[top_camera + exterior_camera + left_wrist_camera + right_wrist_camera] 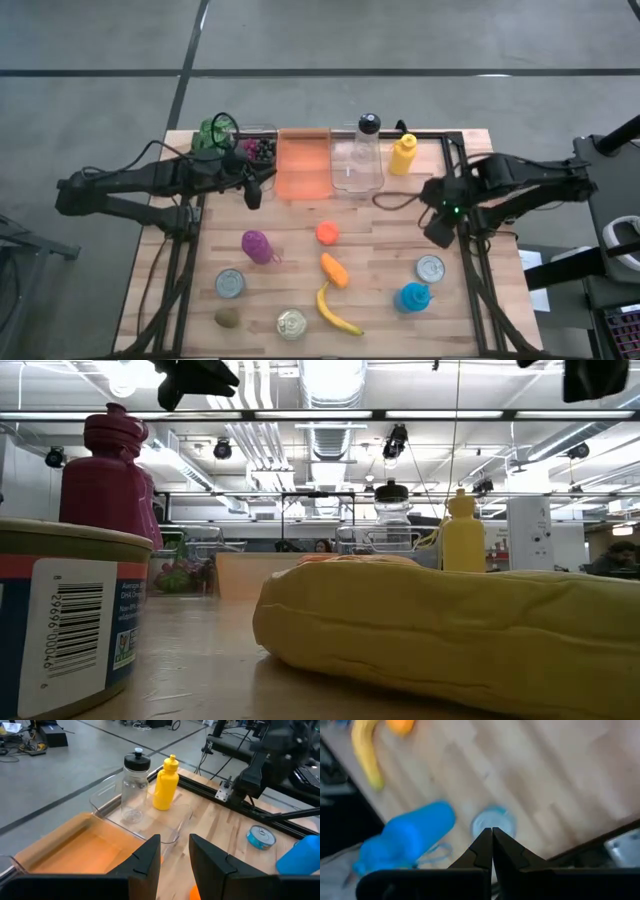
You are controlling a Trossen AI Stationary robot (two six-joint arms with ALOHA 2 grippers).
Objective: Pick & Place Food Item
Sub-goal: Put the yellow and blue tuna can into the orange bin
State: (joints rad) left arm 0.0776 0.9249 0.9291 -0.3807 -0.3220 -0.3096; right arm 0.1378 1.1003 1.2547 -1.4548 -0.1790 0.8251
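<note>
Food items lie on the wooden table (390, 215): a yellow banana (335, 312), an orange carrot (334, 270), an orange ball-shaped fruit (327, 233) and a brown fruit (227, 317). My left gripper (255, 192) hangs above the table's far left part, next to the orange bin (303, 165). It is open (175, 840) with nothing between its fingers. My right gripper (437, 235) hangs over the table's right side, pointing steeply down. It is shut (492, 831) with nothing in it, above a tin can (493, 823) and beside the blue bottle (407, 837).
A clear bin (357, 165) with a black-capped clear bottle (369, 125) and a yellow bottle (403, 153) stand at the far edge. A purple bottle (257, 246), two more cans (230, 283) (291, 324) and a green object (215, 133) are also on the table.
</note>
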